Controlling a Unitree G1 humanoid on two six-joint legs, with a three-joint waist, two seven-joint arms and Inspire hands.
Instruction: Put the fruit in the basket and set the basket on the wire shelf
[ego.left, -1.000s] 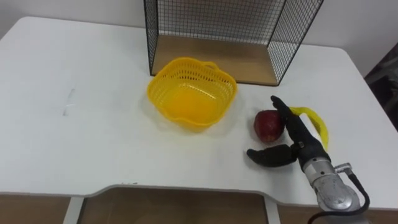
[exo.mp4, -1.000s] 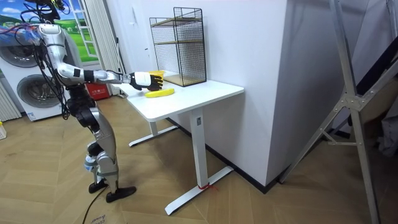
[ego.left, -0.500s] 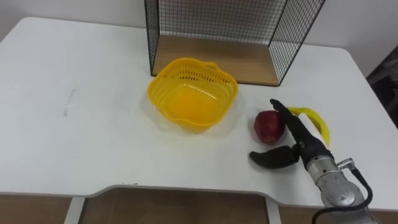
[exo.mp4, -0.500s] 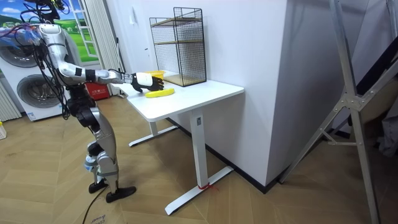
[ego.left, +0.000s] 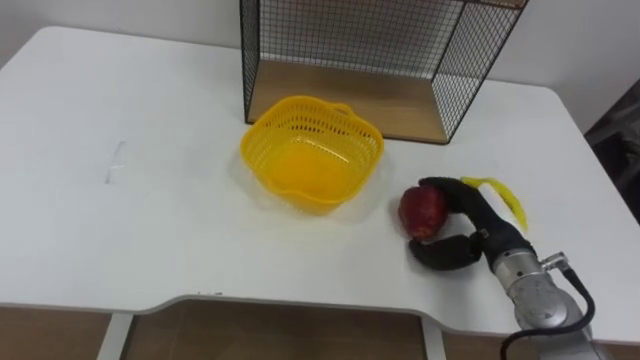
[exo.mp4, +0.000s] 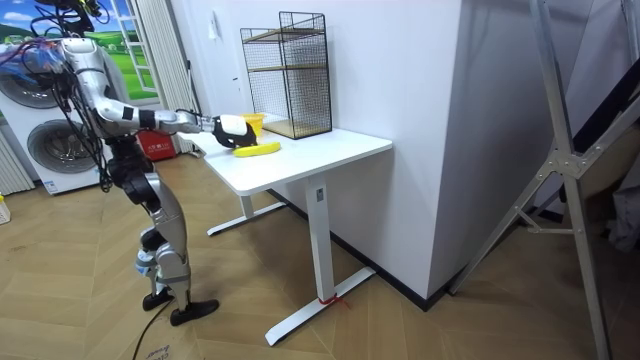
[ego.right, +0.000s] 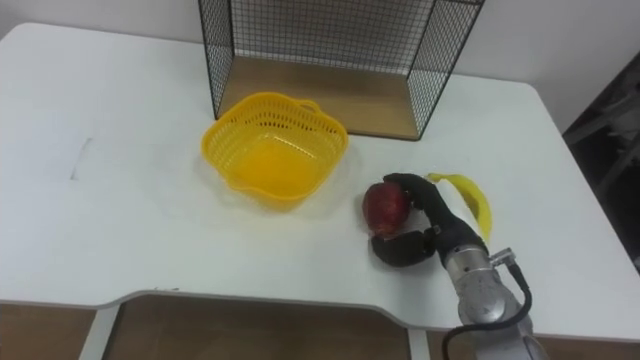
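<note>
White table (ego.left: 150, 230), washing machine (exo.mp4: 45, 160), wooden floor (exo.mp4: 400, 330), grey metal stand (exo.mp4: 560, 170)

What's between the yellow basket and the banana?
A red apple, with the right hand curled round it, lies between the basket and the banana on the table; the left eye view shows it.

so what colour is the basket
The basket is yellow, clearest in the left eye view.

Right arm outstretched from the lower right, right hand (ego.left: 482, 236) fingers and thumb curled round the red fruit (ego.left: 420, 211).
</note>
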